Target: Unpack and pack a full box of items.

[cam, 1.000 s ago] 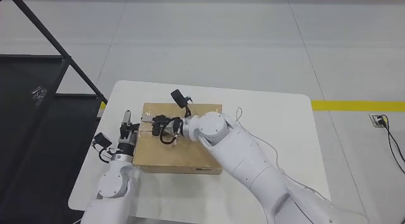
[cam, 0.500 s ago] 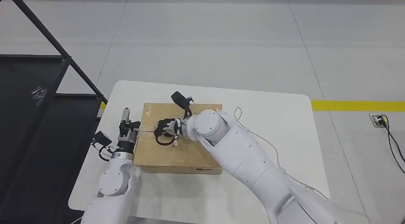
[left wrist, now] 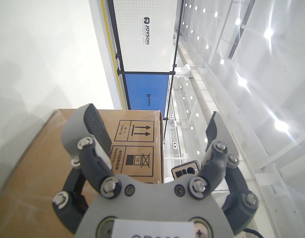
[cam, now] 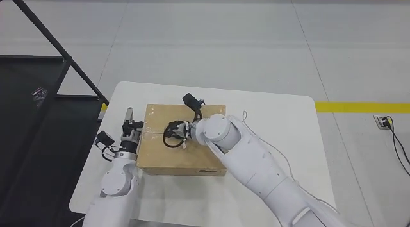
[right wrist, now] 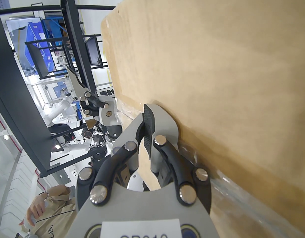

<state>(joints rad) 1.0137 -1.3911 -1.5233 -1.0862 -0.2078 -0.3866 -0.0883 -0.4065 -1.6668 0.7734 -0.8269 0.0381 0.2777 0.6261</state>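
1. Currently my left gripper (left wrist: 153,120), fingers spread wide and empty, hangs at 9 o'clock of the cardboard box (cam: 192,153) on the table (cam: 282,131), likely to brace it.
2. My right gripper (right wrist: 146,125), fingers pressed together on nothing, lies against the lid's taped seam (right wrist: 231,187).

box (left wrist: 137,149): on its side we see two printed squares, one with two arrows and a bar, one with a crossed-out stack symbol and a number.
white panel (left wrist: 142,13): we see a dark logo and one word on it.
blue panel (left wrist: 147,92): we see the same mark, smaller, also dark.
stickers (left wrist: 152,229): those on the left gripper (left wrist: 153,122) and right gripper (right wrist: 145,120) are cut off; we cannot read them.
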